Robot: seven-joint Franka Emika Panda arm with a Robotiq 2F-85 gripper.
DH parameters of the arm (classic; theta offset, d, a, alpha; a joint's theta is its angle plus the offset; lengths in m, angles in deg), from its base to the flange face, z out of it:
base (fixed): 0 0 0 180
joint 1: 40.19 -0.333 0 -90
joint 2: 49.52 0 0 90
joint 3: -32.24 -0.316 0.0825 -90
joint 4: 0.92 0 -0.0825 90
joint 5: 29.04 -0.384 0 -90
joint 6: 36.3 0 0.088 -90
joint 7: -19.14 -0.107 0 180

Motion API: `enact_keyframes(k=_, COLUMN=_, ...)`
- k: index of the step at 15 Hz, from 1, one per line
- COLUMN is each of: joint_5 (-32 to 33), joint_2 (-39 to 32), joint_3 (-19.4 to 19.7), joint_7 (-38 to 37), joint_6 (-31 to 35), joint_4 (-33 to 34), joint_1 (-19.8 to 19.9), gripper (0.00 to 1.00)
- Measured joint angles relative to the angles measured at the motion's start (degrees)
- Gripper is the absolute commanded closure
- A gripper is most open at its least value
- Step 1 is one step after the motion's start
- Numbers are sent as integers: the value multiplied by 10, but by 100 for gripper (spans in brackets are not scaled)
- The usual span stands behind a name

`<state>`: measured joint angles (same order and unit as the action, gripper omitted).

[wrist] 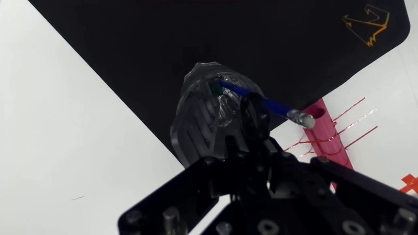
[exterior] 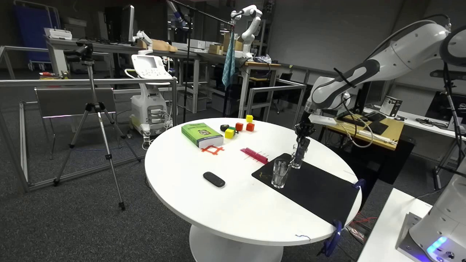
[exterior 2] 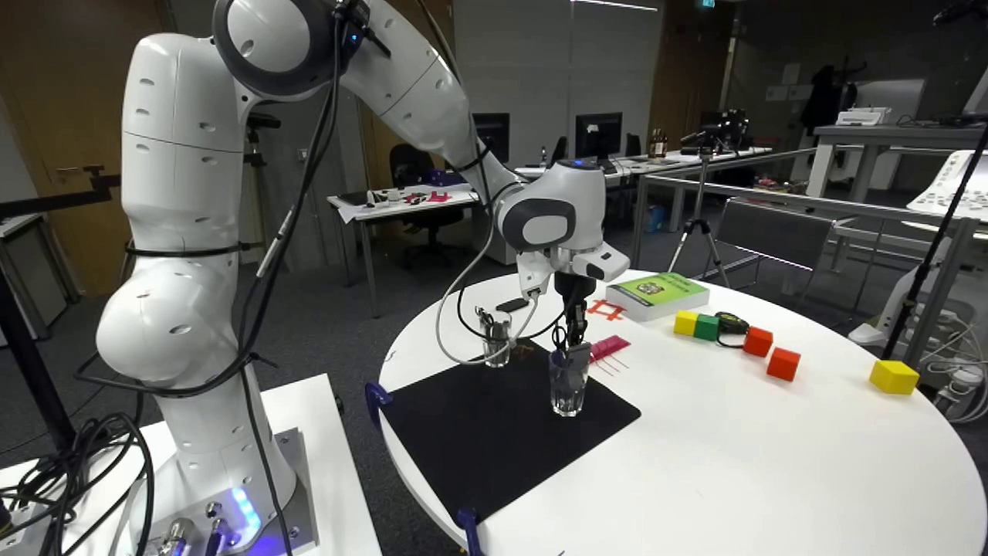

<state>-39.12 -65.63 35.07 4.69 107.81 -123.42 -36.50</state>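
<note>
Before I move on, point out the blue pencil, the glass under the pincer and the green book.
Blue pencil (wrist: 277, 106), wrist view: its shaft.
Glass (exterior 2: 568, 390), in an exterior view: its wall.
Green book (exterior: 201, 133), in an exterior view: its cover.

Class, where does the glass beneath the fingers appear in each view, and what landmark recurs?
In an exterior view: glass right of centre, beyond another glass.
In an exterior view: glass just right of centre, lower half.
Wrist view: glass near centre, blue pencil in it.
Shared landmark: black mat.

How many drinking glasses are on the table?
2, both on the black mat: one glass at the pincer, the other glass nearer the mat's orange marking. None appears hidden.
</note>
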Motion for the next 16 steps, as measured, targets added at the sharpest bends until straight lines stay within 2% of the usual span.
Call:
enact_keyframes(k=8, joint_5=0, joint_2=0, joint_3=-1, joint_7=0, joint_6=0, joint_4=5, joint_1=0, gripper=0)
enact_keyframes(k=16, joint_5=-2, joint_2=49, joint_3=-20, joint_7=0, joint_6=0, joint_4=11, joint_1=-17, gripper=0)
